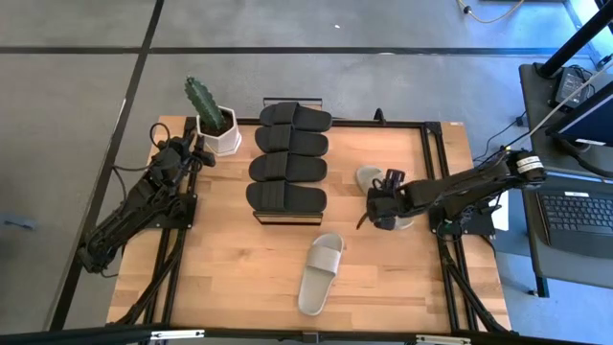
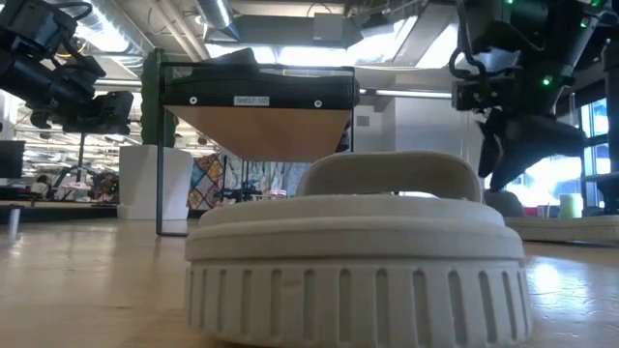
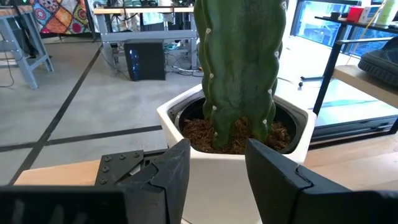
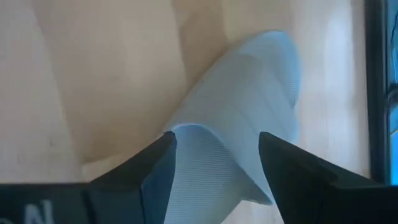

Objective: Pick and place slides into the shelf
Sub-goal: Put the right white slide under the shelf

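Observation:
Four black slides [image 1: 289, 153] lie side by side on top of the shelf [image 1: 287, 218] at the table's middle; the shelf also shows in the low view [image 2: 256, 116]. One grey-beige slide [image 1: 321, 273] lies sole down on the table near the front edge and fills the low view [image 2: 358, 261]. The other grey-beige slide [image 1: 370, 177] lies to the shelf's right under my right gripper [image 1: 383, 206]. That gripper is open and points down, with its fingers on either side of the slide [image 4: 236, 143]. My left gripper [image 1: 198, 151] is open and waits beside the cactus pot. My right gripper comes at the grey-beige slide from above, with one finger [image 4: 155, 171] on each long side of it [image 4: 211, 162]. The slide lies on the table. I cannot tell whether the fingers touch it.
A white pot with a green cactus [image 1: 215, 125] stands at the far left of the table, right in front of my left gripper [image 3: 214, 174]. Dark frame rails run along the table's left and right sides [image 1: 433, 172]. Bare wood lies in front of the shelf [image 1: 239, 278].

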`<state>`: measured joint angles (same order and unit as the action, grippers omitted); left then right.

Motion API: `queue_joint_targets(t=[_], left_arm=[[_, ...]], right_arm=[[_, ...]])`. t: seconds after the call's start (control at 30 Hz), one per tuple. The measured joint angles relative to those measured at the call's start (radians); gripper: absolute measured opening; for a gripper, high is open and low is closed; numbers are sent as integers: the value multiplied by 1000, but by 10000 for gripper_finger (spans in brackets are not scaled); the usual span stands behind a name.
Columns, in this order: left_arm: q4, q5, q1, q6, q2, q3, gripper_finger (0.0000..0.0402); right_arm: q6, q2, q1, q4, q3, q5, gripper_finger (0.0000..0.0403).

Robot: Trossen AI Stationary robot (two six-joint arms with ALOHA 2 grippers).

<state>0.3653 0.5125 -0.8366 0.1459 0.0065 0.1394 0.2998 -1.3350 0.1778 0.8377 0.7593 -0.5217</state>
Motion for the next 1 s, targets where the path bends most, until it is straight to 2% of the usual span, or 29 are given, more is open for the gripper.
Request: queue_joint_targets(t=[0.2,0.47,0.87,1.0], left_arm=[[0,0,0,0,0,0,147],[0,0,0,0,0,0,147],[-1,0,0,0,0,0,147],[-1,0,0,0,0,0,147]], right_arm=[[-53,-64,17,-1,0,-21,221],[-66,-124,17,-1,0,-160,214],[-70,-179,16,-2,0,-170,213],[-69,-197,16,-2,0,-226,213]])
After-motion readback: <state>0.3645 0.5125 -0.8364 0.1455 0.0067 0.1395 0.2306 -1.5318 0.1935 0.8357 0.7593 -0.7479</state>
